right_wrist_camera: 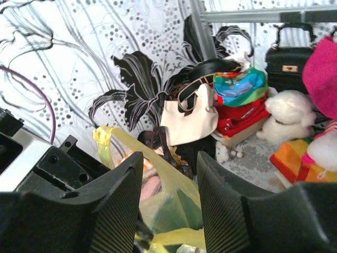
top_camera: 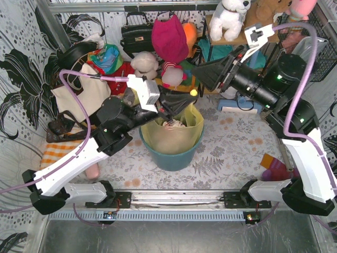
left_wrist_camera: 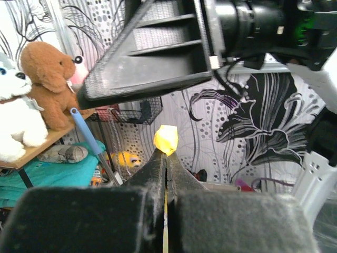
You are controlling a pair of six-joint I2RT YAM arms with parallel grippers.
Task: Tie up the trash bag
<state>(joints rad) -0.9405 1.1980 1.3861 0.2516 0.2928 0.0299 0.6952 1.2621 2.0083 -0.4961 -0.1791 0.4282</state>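
Note:
The trash bag (top_camera: 176, 138), thin yellow-green plastic, lines the round teal bin (top_camera: 171, 157) at the table's middle, with crumpled paper showing at its mouth. My left gripper (top_camera: 189, 97) hangs over the bin's far rim, shut on a pulled-up corner of the bag. In the left wrist view the yellow tip (left_wrist_camera: 166, 139) pokes out past the closed fingertips (left_wrist_camera: 158, 163). My right gripper (top_camera: 199, 71) hovers just above and behind it, open. From the right wrist, its fingers (right_wrist_camera: 118, 195) stand apart with the stretched bag strip (right_wrist_camera: 138, 143) running up-left beyond them, touching neither.
Plush toys, a black handbag (top_camera: 137, 32) and a cream tote (top_camera: 79, 97) crowd the back and left. A shelf with a white plush dog (top_camera: 229, 16) stands back right. Orange and purple items (top_camera: 273, 166) lie by the right arm.

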